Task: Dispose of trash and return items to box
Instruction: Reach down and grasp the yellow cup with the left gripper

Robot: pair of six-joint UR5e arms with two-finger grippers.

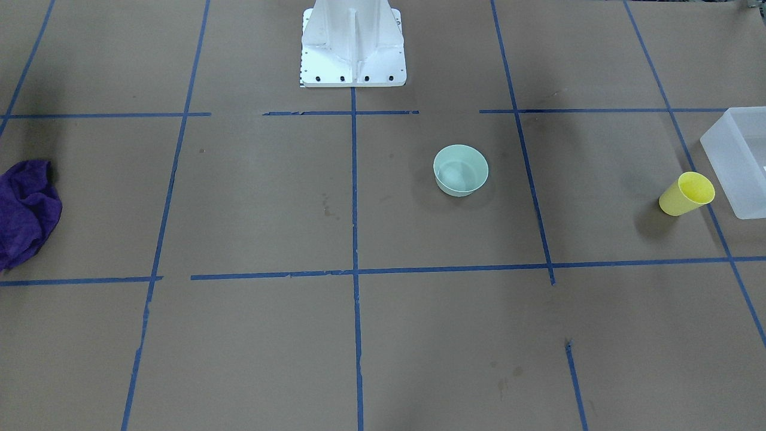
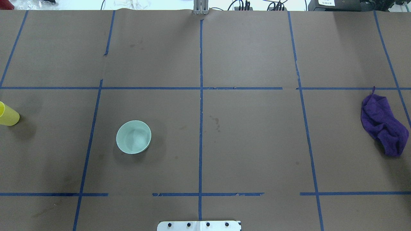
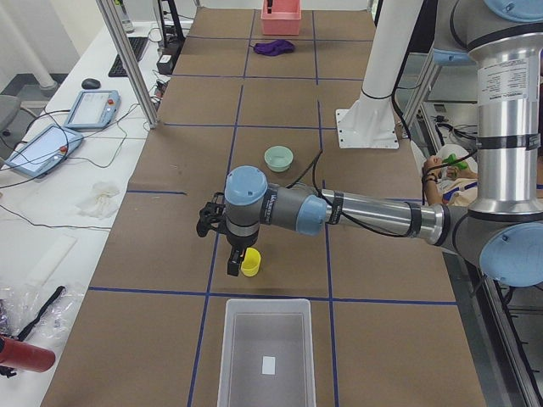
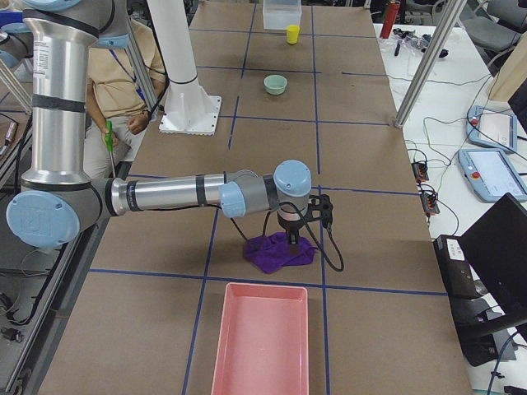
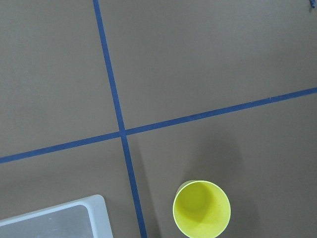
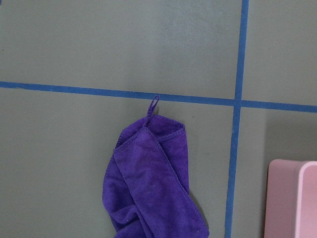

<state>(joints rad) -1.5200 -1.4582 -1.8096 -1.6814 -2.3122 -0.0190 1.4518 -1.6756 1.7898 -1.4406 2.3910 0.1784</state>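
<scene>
As it stands, the yellow cup (image 1: 687, 193) tapers.

Right claw (image 4: 290, 240) pointing down at the far edge of the purple cloth (image 4: 272, 255) on the brown worktop (image 4: 370, 247); no contact, finger spread impossible to judge. Just nearer than the cloth, a pink tray (image 4: 262, 346). Well beyond the cloth, a mint bowl (image 4: 275, 84), farther a yellow cup (image 4: 292, 34), then the frosted box (image 4: 282, 15).

no readable text; white label (image 3: 268, 365) inside box (image 3: 226, 356) too small to read.
</scene>
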